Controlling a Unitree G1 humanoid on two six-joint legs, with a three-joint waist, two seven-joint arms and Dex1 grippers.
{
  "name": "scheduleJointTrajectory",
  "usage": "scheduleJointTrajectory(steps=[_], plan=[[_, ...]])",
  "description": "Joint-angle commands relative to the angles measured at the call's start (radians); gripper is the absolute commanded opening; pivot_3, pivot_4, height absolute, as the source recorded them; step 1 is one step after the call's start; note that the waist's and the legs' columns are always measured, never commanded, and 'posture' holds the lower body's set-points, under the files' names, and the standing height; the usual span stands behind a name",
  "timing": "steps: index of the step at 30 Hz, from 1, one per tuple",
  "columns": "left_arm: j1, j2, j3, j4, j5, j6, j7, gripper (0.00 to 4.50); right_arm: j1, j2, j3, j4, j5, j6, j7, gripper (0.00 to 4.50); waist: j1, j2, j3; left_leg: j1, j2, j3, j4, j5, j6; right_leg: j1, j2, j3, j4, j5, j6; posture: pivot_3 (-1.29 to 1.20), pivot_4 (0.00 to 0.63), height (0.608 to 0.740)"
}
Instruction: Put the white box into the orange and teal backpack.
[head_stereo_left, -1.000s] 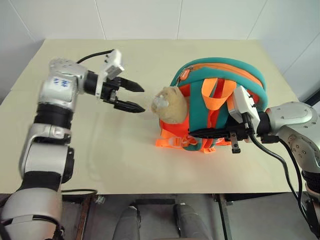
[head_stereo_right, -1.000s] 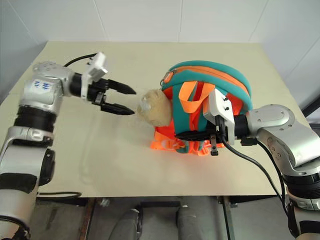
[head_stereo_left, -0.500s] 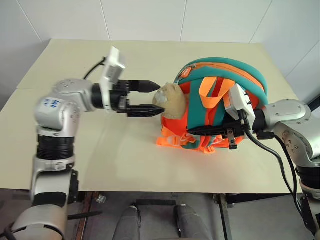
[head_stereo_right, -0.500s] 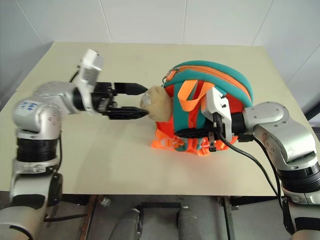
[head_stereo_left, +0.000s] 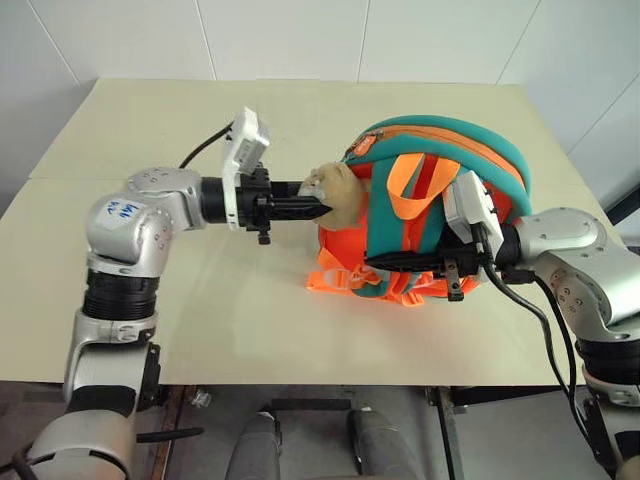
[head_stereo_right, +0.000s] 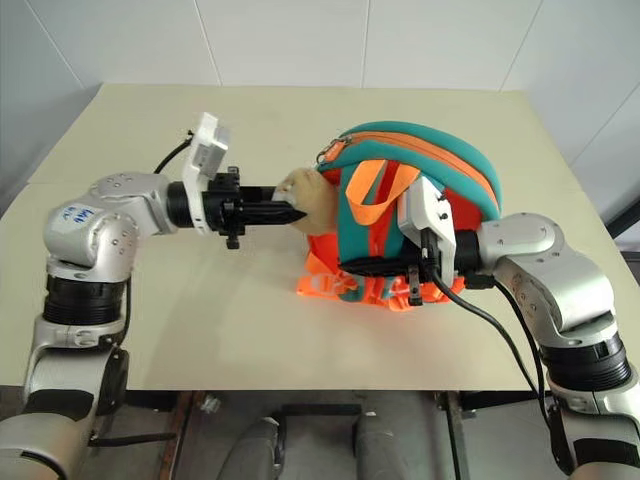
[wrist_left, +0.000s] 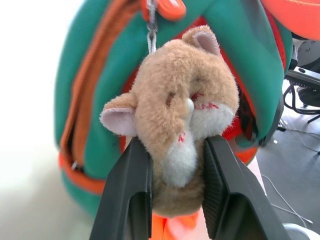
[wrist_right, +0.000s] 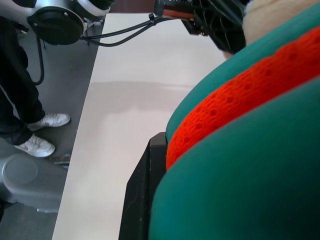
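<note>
A: Since a second ago I see my left gripper (wrist_left: 176, 192) has swung in from frame left and its fingers are clamped on the plush toy (wrist_left: 178, 107).

B: And the right gripper (head_stereo_left: 385, 263)?

A: Pinched shut on the orange and teal backpack (head_stereo_left: 450, 160), centre-right on the table (head_stereo_left: 150, 110).
</note>
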Motion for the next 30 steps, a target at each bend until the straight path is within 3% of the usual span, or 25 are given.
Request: scheduleJointTrajectory(steps=[1, 12, 19, 26, 30], plan=[[-0.022, 0.084, 0.043, 0.021, -0.005, 0.024, -0.003, 0.83, 0.03, 0.003, -0.059, -0.058, 0.03, -0.025, -0.024, 0.0, 0.0, 0.0, 0.0, 0.001, 0.0, 0.0, 0.0, 0.0, 0.0, 0.0, 0.0, 0.0, 0.0, 0.0, 0.0, 0.0, 0.15, 0.74], [-0.012, 0.22, -0.086, 0.191, 0.15, -0.043, -0.011, 0.82, 0.076, -0.007, -0.071, -0.09, 0.04, -0.02, -0.051, 0.0, 0.0, 0.0, 0.0, 0.0, 0.0, 0.0, -0.002, 0.0, 0.0, 0.0, 0.0, 0.0, -0.002, 0.0, -0.001, 0.0, 0.15, 0.74], [-0.021, 0.108, -0.269, 0.42, 0.316, -0.198, -0.006, 0.81, 0.081, -0.006, -0.062, -0.087, 0.034, -0.021, -0.053, 0.0, 0.003, 0.0, 0.0, 0.001, 0.0, 0.001, -0.003, 0.0, 0.0, 0.0, 0.0, 0.0, -0.002, -0.001, -0.001, 0.0, 0.15, 0.74], [-0.022, -0.031, -0.311, 0.561, 0.39, -0.296, -0.003, 0.8, 0.083, -0.004, -0.055, -0.083, 0.029, -0.019, -0.055, 0.0, 0.005, 0.0, 0.0, 0.0, 0.0, 0.001, -0.003, 0.0, 0.0, -0.001, 0.0, 0.0, -0.002, -0.001, -0.001, 0.0, 0.15, 0.74], [-0.031, -0.09, -0.259, 0.69, 0.415, -0.424, 0.066, 0.8, 0.081, -0.009, -0.053, -0.076, 0.015, -0.011, -0.07, 0.0, 0.013, 0.0, -0.001, 0.003, 0.0, 0.001, -0.002, 0.0, 0.0, 0.002, 0.0, 0.0, -0.002, 0.0, -0.001, 0.0, 0.15, 0.74]])
